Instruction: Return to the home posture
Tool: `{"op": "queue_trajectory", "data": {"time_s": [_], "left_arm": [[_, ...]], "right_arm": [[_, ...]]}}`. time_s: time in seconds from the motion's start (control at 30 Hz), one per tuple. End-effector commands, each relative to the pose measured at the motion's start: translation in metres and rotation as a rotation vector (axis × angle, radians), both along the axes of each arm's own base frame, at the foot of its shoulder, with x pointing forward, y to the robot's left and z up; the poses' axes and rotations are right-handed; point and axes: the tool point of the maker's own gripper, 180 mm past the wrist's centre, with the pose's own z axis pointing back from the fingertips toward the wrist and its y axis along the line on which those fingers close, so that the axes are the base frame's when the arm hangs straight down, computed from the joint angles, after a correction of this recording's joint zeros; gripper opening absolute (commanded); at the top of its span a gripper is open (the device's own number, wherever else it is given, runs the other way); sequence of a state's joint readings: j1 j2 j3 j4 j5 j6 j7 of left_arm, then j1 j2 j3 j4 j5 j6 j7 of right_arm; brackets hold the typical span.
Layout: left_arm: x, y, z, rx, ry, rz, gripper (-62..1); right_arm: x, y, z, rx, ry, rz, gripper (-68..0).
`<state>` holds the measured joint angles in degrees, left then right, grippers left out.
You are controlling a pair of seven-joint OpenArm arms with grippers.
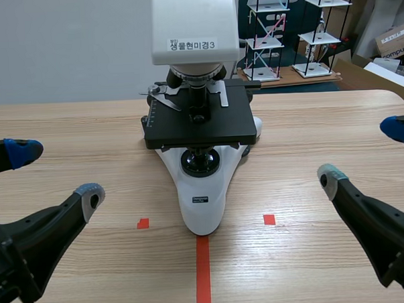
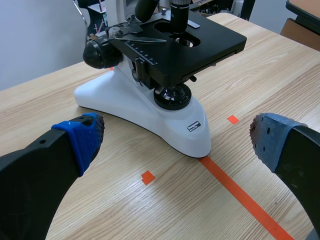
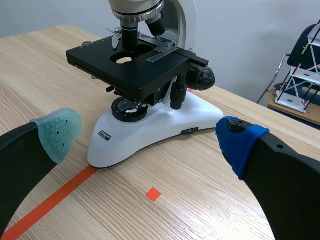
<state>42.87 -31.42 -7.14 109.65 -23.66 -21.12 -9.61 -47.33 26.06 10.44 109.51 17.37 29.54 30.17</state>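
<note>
A white microscope (image 1: 202, 192) with a black stage (image 1: 199, 121) stands at the middle of the wooden table, its foot on the orange tape line. My left gripper (image 1: 55, 174) is open at the table's left, well clear of the microscope, nothing between its fingers. My right gripper (image 1: 363, 154) is open at the right, likewise apart from it. From the left wrist view the microscope (image 2: 150, 105) lies ahead of the open left gripper (image 2: 175, 137). The right wrist view shows the microscope (image 3: 150, 125) ahead of the open right gripper (image 3: 145, 132).
Wire-frame shelf models (image 1: 287, 34) and cardboard boxes (image 1: 395, 42) stand beyond the table's far right edge. Small orange tape squares (image 1: 143, 223) mark the wood on either side of the microscope's foot.
</note>
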Motion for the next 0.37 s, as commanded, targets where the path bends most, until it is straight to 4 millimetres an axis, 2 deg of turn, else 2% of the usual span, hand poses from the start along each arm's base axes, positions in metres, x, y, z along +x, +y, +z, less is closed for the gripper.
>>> {"op": "queue_trajectory", "data": {"time_s": [0.0,0.33], "left_arm": [[0.0004,-0.0021,0.0072,-0.028,-0.018,0.005,0.6],[0.0001,-0.0019,0.0040,-0.017,-0.004,0.004,0.6]], "right_arm": [[0.0038,-0.0012,0.0110,0.012,-0.042,-0.002,-8.7],[0.0039,-0.0012,0.0110,0.012,-0.042,-0.002,-8.7]]}}
